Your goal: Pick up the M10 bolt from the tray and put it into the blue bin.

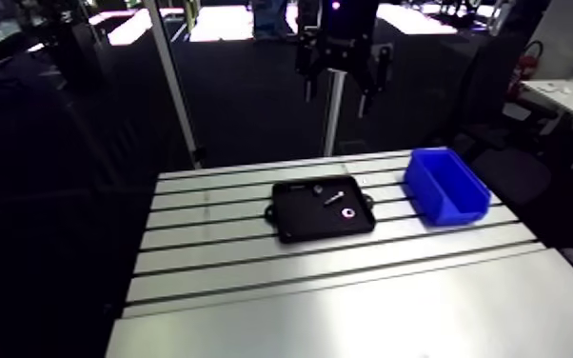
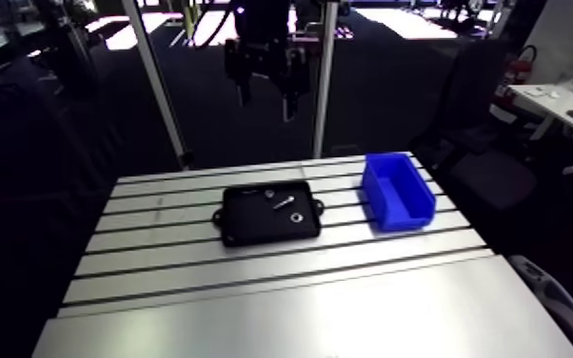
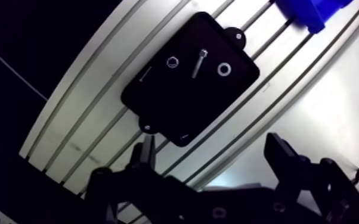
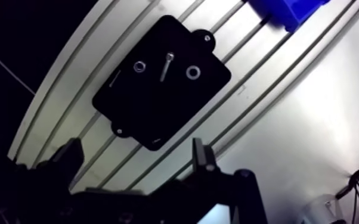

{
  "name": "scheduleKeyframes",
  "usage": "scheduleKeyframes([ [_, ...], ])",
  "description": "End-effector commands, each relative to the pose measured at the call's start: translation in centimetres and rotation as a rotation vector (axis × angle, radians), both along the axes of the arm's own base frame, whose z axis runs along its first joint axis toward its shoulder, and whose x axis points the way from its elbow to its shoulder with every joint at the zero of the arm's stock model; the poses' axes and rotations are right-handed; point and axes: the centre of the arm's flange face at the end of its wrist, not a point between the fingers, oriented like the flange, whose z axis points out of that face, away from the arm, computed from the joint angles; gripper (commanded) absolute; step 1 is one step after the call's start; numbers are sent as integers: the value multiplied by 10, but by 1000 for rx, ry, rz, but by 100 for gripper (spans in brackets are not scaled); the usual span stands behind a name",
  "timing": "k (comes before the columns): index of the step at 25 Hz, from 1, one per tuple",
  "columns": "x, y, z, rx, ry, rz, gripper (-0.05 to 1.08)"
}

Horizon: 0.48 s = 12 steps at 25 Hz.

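- In the wrist view we see the gripper point(image 3: 210, 149) with its two fingers point(image 3: 282, 156) spread wide and nothing between them, so the jaws are released. In the arm view the fingers are too small and dark to judge this.
- The arm view shows that the gripper hangs high above the table point(image 1: 347, 286), over its far edge and well clear of everything on it.
- The arm view also shows the whole blue bin point(image 1: 460, 209). It stands upright on the table, open side up, beside the tray point(image 3: 176, 113) and apart from it. The wrist view catches only a corner of the bin.
- In the wrist view we can tell the small parts in the tray apart. The M10 bolt point(image 3: 199, 63) lies flat on the tray floor between a nut point(image 3: 172, 61) and a washer point(image 3: 224, 70), touching neither.
- A thin pale sliver point(image 3: 145, 74) lies to the left of the nut, and we cannot identify it. In the arm view all of these parts are only bright specks.
- The bolt's long axis runs at a slant to the table's slots, neither along them nor square across them.
- Its broader, brighter end, which we take for the head, points away from the gripper and toward the bin's side of the tray. The shank points back toward the fingers.
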Motion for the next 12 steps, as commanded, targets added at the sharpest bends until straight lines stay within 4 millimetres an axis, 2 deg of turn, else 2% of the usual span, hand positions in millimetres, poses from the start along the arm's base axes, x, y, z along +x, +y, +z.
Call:
scheduleKeyframes([
  [1, -5, -1, -34, 3, -32, -61, 1],
  [12, -5, -1, -63, 16, 13, -156, 1],
])
